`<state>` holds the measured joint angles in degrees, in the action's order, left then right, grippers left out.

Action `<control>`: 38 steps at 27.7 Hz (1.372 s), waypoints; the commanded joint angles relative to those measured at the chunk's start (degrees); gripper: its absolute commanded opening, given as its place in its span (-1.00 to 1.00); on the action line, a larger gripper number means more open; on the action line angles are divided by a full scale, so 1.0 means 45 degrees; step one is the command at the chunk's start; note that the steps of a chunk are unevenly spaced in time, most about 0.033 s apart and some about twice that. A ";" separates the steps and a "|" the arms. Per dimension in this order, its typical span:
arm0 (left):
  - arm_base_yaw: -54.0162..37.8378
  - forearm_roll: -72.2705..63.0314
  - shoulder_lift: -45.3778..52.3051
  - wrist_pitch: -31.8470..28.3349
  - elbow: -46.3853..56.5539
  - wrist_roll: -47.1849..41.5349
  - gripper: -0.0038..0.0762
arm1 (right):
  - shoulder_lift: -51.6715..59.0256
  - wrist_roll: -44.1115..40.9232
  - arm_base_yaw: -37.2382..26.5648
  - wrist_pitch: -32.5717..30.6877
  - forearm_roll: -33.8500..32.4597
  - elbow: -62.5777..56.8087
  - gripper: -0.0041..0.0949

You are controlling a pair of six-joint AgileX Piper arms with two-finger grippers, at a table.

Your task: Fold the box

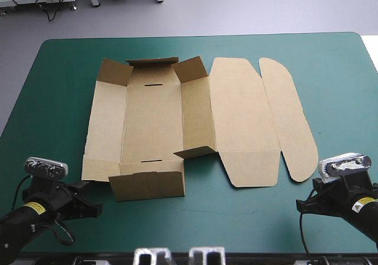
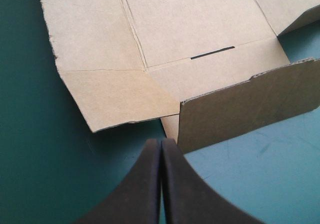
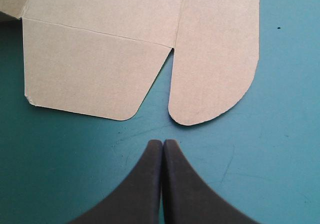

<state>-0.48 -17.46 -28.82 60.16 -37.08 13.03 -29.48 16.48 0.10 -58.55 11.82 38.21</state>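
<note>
though a few left-side flaps already stand, the box [image 1: 153, 117] lies mid-table, mostly flat, lid spread right, walls untucked. left gripper [image 2: 161, 143], right gripper [image 3: 162, 143]: jaws pressed together, empty, near side.

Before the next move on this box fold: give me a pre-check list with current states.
1. Brown cardboard box wholly on the teal-green table cover: ok.
2. Left gripper clear of the board: ok, just short of the near raised flap.
3. Right gripper clear: ok, short of the rounded lid flap.
4. Jaws open for a grasp: not ok, both pairs shut and empty.
5. Lid panel lying flat: ok.
6. Walls tucked: not ok, flaps only part-raised.
</note>
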 commanded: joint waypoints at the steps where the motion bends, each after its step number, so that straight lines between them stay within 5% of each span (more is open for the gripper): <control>1: 0.0044 -0.0394 -0.0154 -0.0723 -0.0426 -0.0143 -0.93 | -0.0141 0.0014 -0.0019 0.0647 0.0111 0.0426 -0.96; 11: 0.0044 -0.0839 -0.0316 -0.0804 -0.0426 -0.0143 -0.93 | -0.0141 0.0014 -0.0019 0.0671 0.0111 0.0426 -0.96; 15: 0.0044 -0.0863 -0.1199 -0.1950 -0.0657 -0.0143 -0.93 | -0.0141 0.0014 -0.0019 0.0779 0.0111 0.0426 -0.96; 23: 0.0044 -0.0840 -0.4774 -0.2794 -0.2977 0.1390 -0.92 | -0.0141 0.0058 -0.0019 0.0866 0.0111 0.0426 -0.96; 38: -0.0592 -0.1247 -1.0388 -0.2180 -0.5439 0.3028 -0.87 | -0.0141 0.0058 -0.0019 0.0841 0.0111 0.0426 -0.96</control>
<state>-1.04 -20.07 -76.51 50.86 -58.93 25.53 -29.48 16.48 0.10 -57.74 11.82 38.21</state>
